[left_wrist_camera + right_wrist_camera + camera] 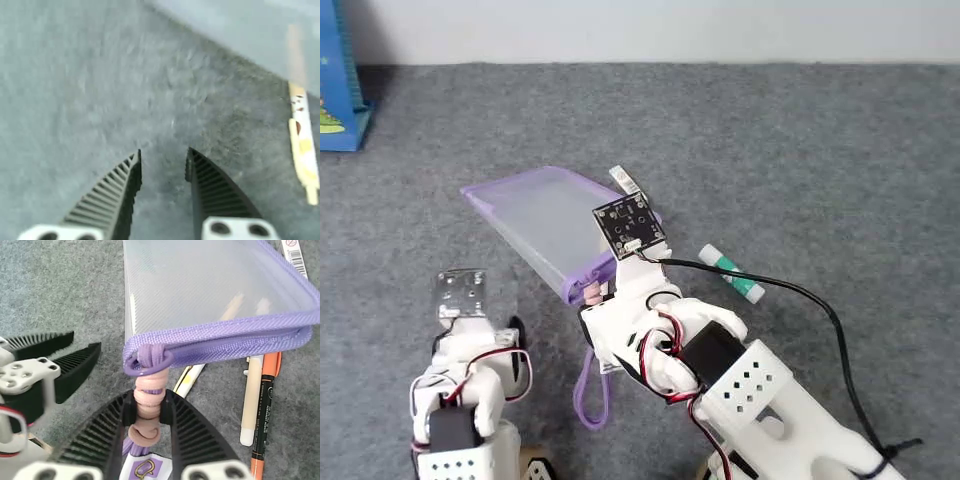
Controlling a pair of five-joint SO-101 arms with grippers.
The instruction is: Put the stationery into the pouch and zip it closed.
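Covering the table, grey felt [820, 150] is seen; white wall [670, 30] behind, blue box [338, 90] well beyond L claw [162, 159], which is held narrowly apart, empty. R claw [148, 400] is clamped on the zip pull [148, 384]; pouch [200, 285] lies just ahead, orange pen [265, 405] poking out beneath.

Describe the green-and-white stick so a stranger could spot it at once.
Find the see-through purple pouch on the grey carpet, its zip pull held by the right gripper. Right of the pouch in the high view, beside the black cable, lies the stick. It is short, white and green, and lies alone, while the pens crowd the pouch's edge.
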